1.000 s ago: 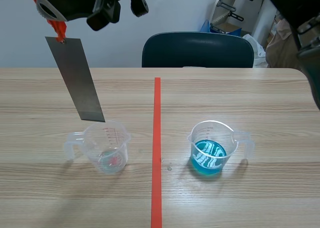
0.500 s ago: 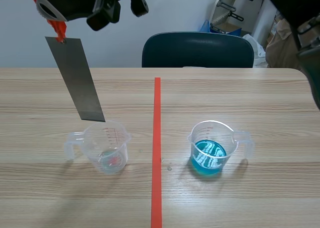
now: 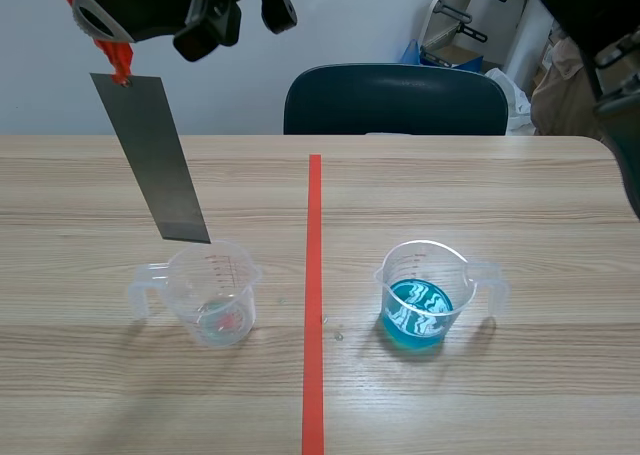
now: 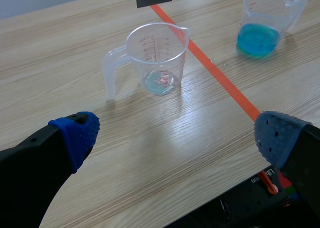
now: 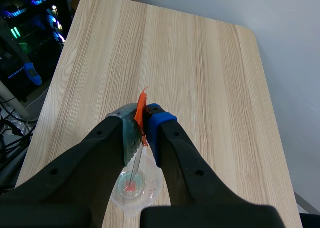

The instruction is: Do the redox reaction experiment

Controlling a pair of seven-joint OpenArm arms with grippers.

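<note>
Your right gripper [image 5: 141, 120] clamps the metal strip [image 3: 150, 160] by its orange tab [image 5: 142, 100], hanging it over the near-empty beaker [image 3: 213, 295], probably to drip off. Your left gripper [image 4: 176, 135] is spread wide, holding nothing. The blue-solution beaker [image 3: 420, 300] sits well apart on the tabletop [image 3: 500, 195].

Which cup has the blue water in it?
The cup across the red tape line from the hanging metal strip holds the blue liquid. The other cup, below the strip, is almost empty.

Two measuring cups [image 3: 215, 300] [image 3: 425, 300], one metal strip [image 3: 150, 160]
</note>
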